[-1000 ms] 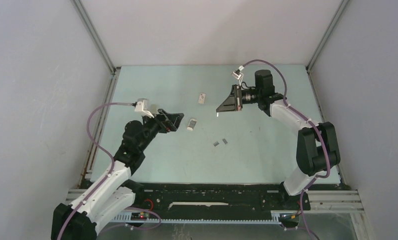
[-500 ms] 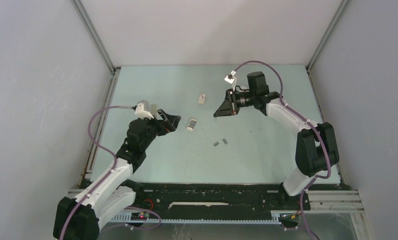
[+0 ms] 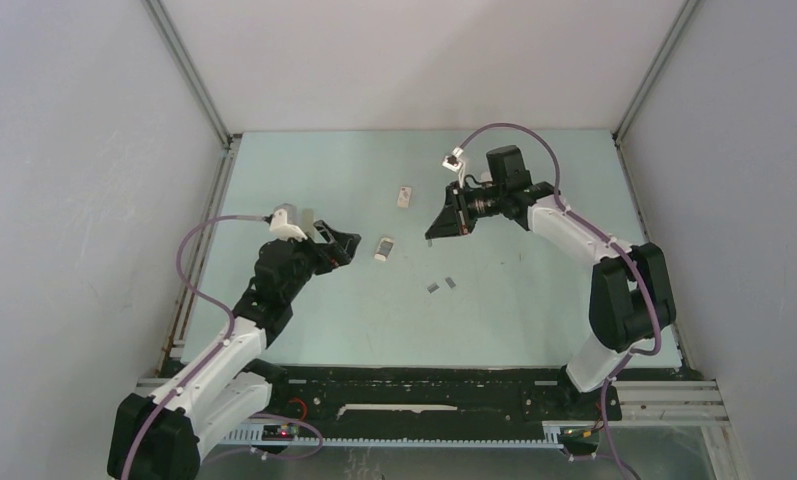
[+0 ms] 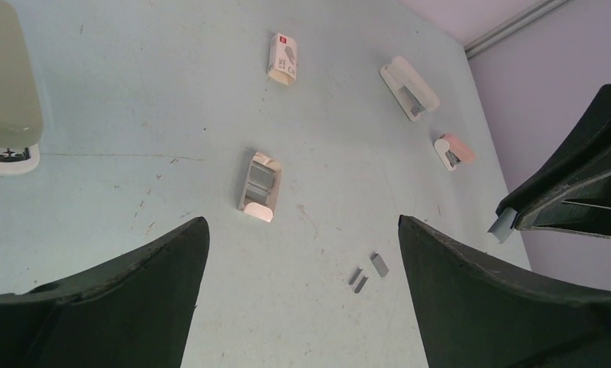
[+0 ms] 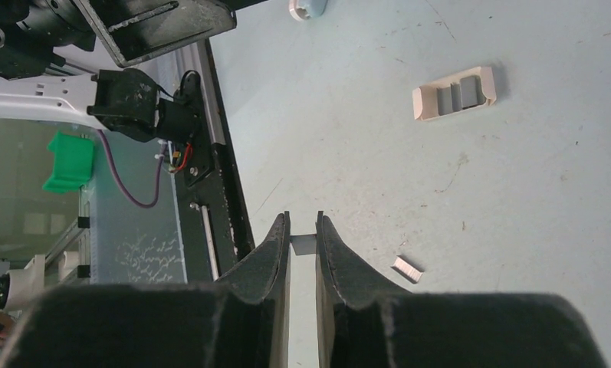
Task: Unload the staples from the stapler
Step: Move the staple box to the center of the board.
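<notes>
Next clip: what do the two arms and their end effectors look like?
The left arm and right arm have white links with bulky black joints. A thin purple cable loops along each to a small white box at the wrist. The left end effector and right end effector are black, each with two broad tapering fingers. No markings visible.

left arm (image 3: 224, 345) leans forward from its base, elbow bent, wrist pointing right. left gripper (image 3: 339, 243) is up in the air, jaws spread as wide as they go, nothing between them. over to the right arm (image 3: 574, 230), stretched out long toward the middle, wrist turned left. right gripper (image 3: 431, 233) tilts tips-down, fingers almost together, pinching staples (image 5: 303, 244) right at the very tips, up in the air.
</notes>
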